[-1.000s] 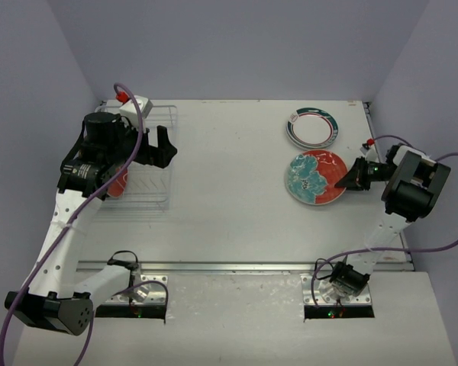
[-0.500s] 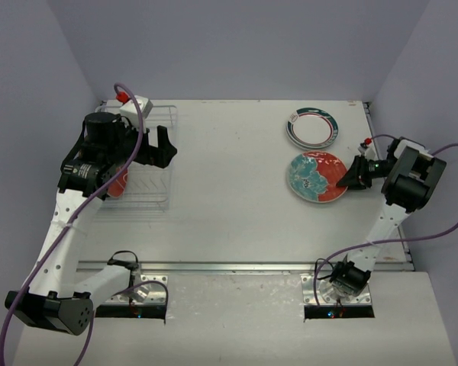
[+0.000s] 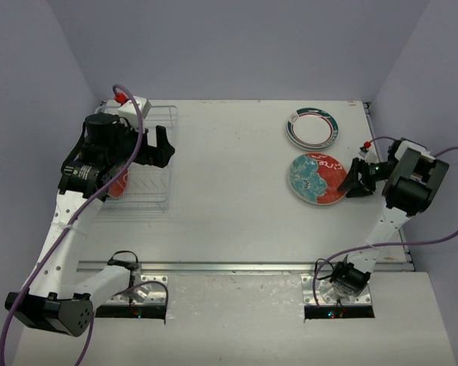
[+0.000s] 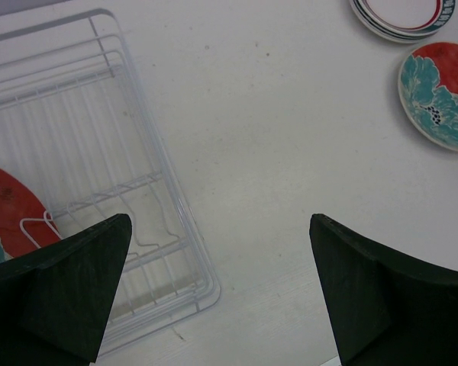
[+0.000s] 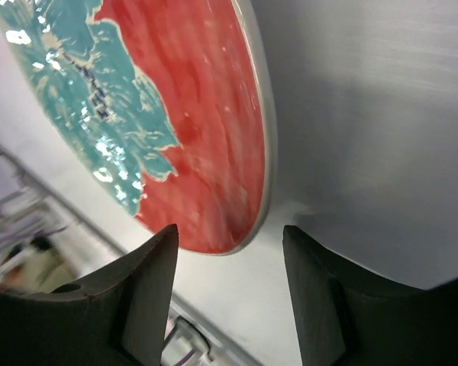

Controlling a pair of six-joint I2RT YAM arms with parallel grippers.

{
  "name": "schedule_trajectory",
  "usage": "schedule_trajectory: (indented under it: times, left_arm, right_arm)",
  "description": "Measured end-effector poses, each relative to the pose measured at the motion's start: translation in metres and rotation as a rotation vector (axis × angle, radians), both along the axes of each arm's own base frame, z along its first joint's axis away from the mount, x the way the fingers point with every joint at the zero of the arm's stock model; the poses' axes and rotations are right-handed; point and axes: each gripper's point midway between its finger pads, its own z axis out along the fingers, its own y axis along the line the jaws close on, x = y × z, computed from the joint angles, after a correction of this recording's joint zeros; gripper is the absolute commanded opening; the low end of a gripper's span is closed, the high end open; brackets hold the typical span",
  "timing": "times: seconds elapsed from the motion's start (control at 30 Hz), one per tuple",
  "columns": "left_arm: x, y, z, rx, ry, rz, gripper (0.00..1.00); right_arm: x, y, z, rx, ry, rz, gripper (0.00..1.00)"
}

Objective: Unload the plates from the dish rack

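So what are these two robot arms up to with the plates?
They are emptying a white wire dish rack. The right gripper stands open at the edge of a round red plate with a teal flower, which lies flat on the white table near a stack of white plates with dark green rims. The left gripper hangs wide open over the rack, where another red and teal plate waits.

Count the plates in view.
At least 4: a stack of green-rimmed white plates far right; a red-and-teal floral plate just nearer; another red-and-teal plate in the white wire dish rack. The left arm may hide more.
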Motion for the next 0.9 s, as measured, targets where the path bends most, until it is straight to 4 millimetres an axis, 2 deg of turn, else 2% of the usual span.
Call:
schedule_trajectory:
  times: [0.1,0.23,0.37,0.5,0.57,0.7,0.8,0.9]
  left_arm:
    - [0.002,0.007,0.001,0.015,-0.009,0.042,1.0]
    - [0.006,0.021,0.005,0.041,-0.03,0.119,1.0]
    - [0.008,0.038,0.007,0.083,-0.042,0.21,0.95]
    - [0.012,0.059,0.003,0.134,-0.005,0.303,0.83]
    - [0.018,0.071,-0.001,0.159,0.02,0.348,0.77]
    - [0.027,0.096,-0.02,0.23,0.09,0.44,0.74]
    - [0.029,0.11,-0.035,0.28,0.144,0.485,0.72]
    - [0.031,0.124,-0.044,0.334,0.177,0.529,0.72]
  right_arm:
    - [0.002,-0.01,0.015,-0.133,-0.058,0.002,0.59]
    - [0.016,-0.022,0.053,-0.343,-0.216,0.012,0.61]
    - [0.034,-0.014,0.096,-0.494,-0.412,0.036,0.7]
    - [0.043,0.011,0.135,-0.598,-0.607,0.074,0.87]
    - [0.043,0.033,0.155,-0.621,-0.706,0.107,0.98]
    - [0.047,0.078,0.2,-0.613,-0.897,0.16,0.99]
    - [0.047,0.098,0.22,-0.585,-0.972,0.169,0.99]
    - [0.044,0.115,0.226,-0.554,-0.996,0.173,0.99]
